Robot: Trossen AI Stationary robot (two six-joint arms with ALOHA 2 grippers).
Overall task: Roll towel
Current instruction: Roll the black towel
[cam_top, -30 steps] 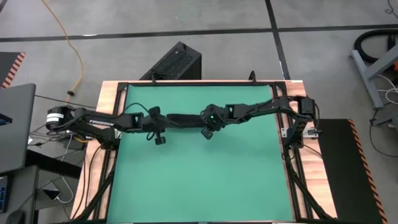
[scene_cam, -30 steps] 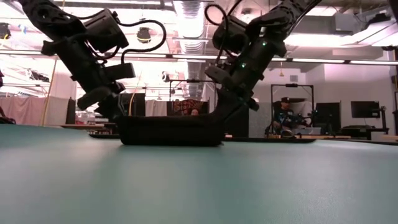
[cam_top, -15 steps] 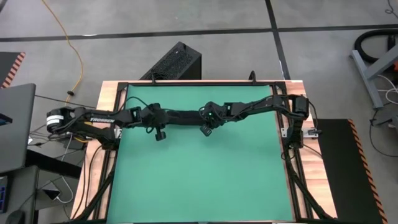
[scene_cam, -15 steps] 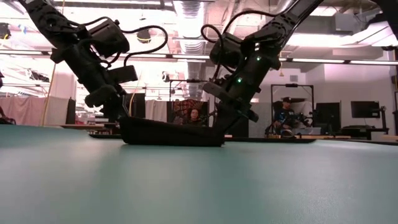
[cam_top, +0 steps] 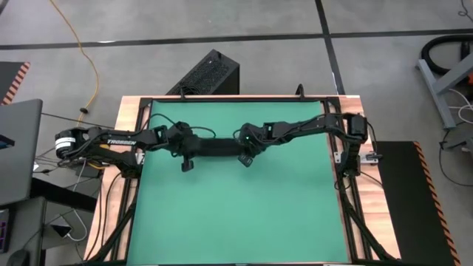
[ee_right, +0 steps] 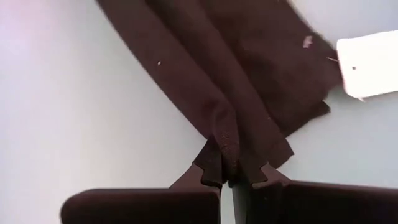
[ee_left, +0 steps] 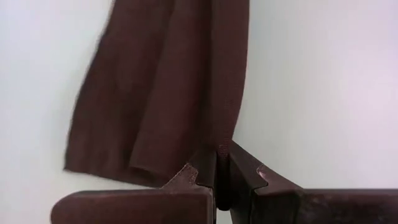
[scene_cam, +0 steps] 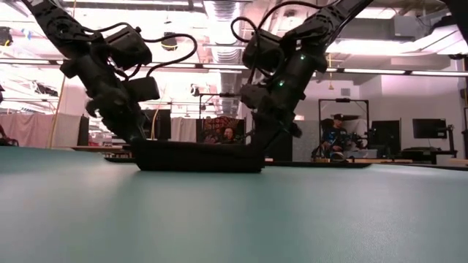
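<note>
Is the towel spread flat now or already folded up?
Folded: the towel is a narrow layered strip on the green mat, pinched at its ends by the left claw and right claw.

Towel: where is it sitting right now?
In the high view the towel lies as a narrow folded strip across the mat's far middle, pinched between the left gripper and right gripper.
</note>
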